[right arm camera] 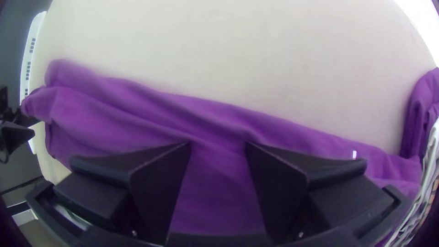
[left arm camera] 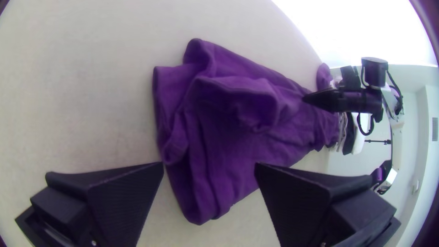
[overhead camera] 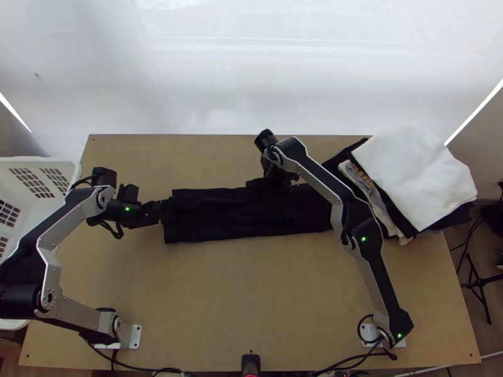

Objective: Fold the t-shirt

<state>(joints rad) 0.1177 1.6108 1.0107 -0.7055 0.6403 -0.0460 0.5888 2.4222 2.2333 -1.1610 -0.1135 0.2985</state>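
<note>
Squaring the dark t-shirt point(overhead camera: 220, 217) beside the clothes stack point(overhead camera: 418, 179)

Nearest the clothes stack, the t-shirt's closer end lies almost against the pile; from there the garment runs away across the wooden table point(overhead camera: 251, 283) as a long, narrow strip, folded lengthwise by the look of it. Farther from the stack, over the strip's middle stretch, is the right gripper point(right arm camera: 218, 145), its fingers parted above the cloth. At the strip's end away from the stack is the left gripper point(left arm camera: 209, 164), fingers spread wide, with loose, rumpled layers in front of them. Farthest from the stack stands the white laundry basket point(overhead camera: 38, 159).

The step in hand seems to be tidying that outer end ahead of a crosswise fold. Best to flatten the ruck first, then pinch every layer close to the hem, keep the strip lightly taut, and carry it low towards the stack. A shallow pinch could leave the lower layer behind; pulling hard might disturb the pile.
</note>
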